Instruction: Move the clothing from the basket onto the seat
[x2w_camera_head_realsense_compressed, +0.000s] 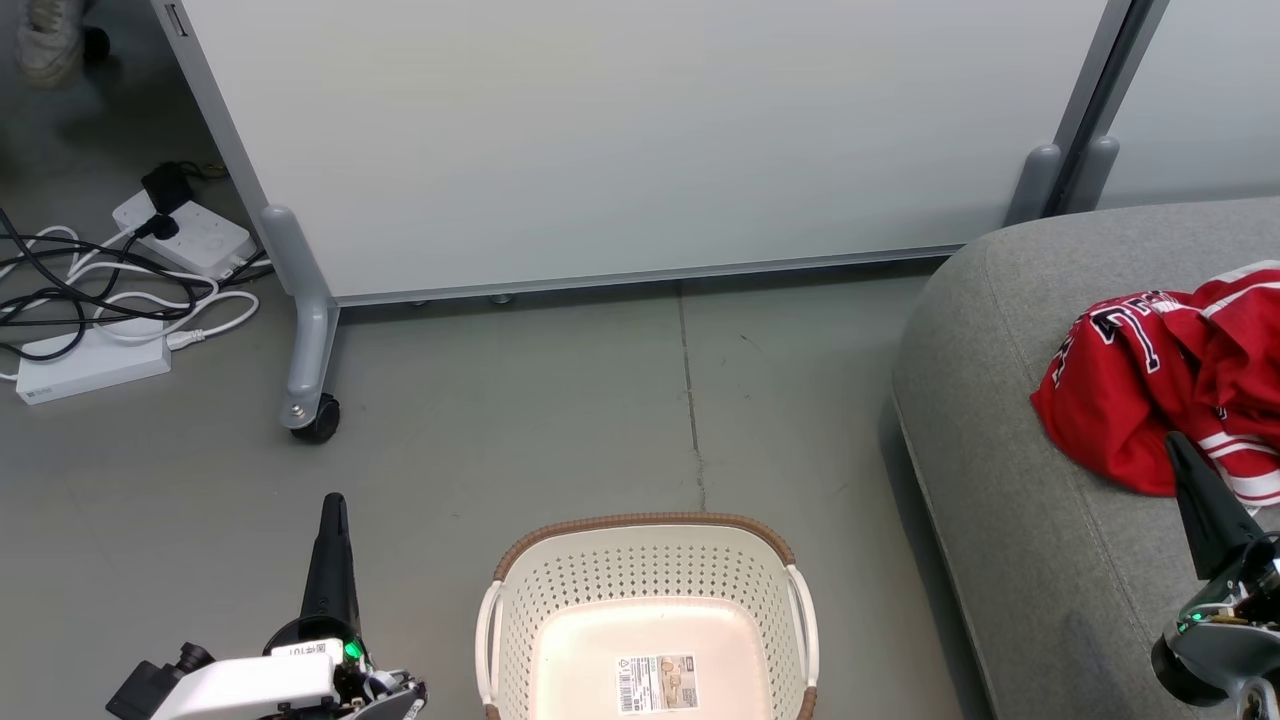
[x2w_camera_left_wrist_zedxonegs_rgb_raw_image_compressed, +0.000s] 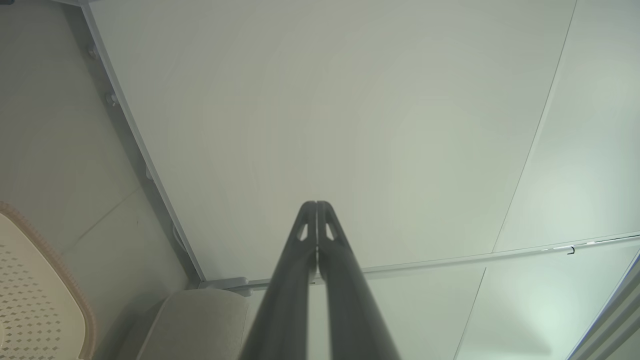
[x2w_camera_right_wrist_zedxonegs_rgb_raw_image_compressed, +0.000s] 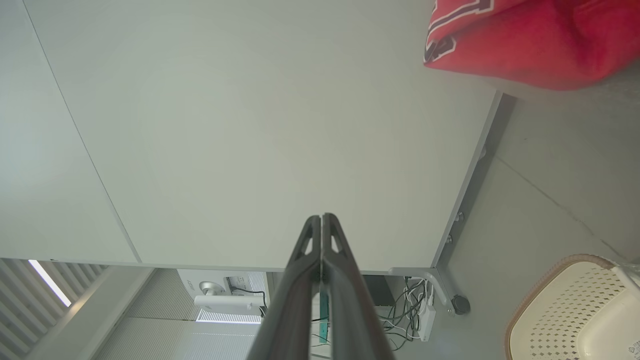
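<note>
The clothing lies in a crumpled red heap on the seat, the grey sofa at the right of the scene. Navy-and-white lettering shows on the heap's far side and white stripes on its near right side. The heap sits back from the sofa's rounded left edge and runs out of the head view at the right.

The basket stands on the grey floor to the left of the sofa, close to the robot. Its cream floor is in plain sight, with a barcode sticker lying flat on it.

The left claw hangs over the floor to the left of the basket, well apart from it. In the left wrist view its two dark fingers press together to the tips, so this claw is closed and grips nothing.

The right claw is over the sofa with its tip at the near edge of the red heap. Whether it touches the cloth I cannot tell. In the right wrist view its fingers also meet along their length, closed with nothing between them, and the clothing shows at the upper right.

A white partition panel on castered legs stands beyond the basket. Power strips and cables lie on the floor at the far left.
</note>
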